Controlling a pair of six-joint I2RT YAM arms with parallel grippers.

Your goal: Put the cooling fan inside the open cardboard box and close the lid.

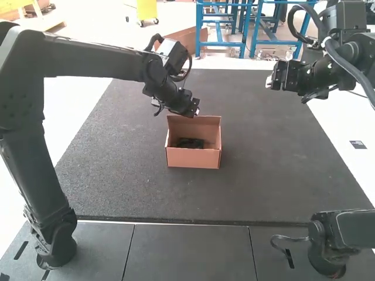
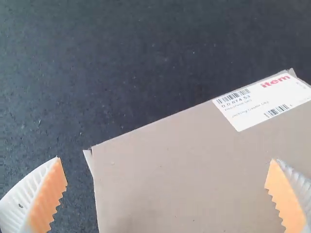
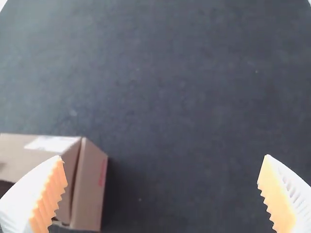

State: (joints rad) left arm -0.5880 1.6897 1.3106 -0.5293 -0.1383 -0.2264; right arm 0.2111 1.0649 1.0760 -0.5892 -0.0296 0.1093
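The brown cardboard box [image 1: 193, 157] stands open in the middle of the black mat, and the dark cooling fan [image 1: 190, 142] lies inside it. Its lid [image 1: 202, 122] rises at the far edge. My left gripper [image 1: 191, 109] hangs just behind that lid's top left corner. In the left wrist view the left gripper [image 2: 165, 206] is open, and the lid's labelled outer face [image 2: 194, 160] fills the space between its fingers [image 2: 46, 199]. My right gripper [image 1: 274, 75] hovers high at the right, away from the box. It is open [image 3: 160, 199] with nothing in it, and the box [image 3: 85, 187] lies beyond one finger.
The black mat [image 1: 275, 164] has free room all around the box. White table surface borders it at left and right. A small black tag [image 1: 358, 144] lies on the white area at the right.
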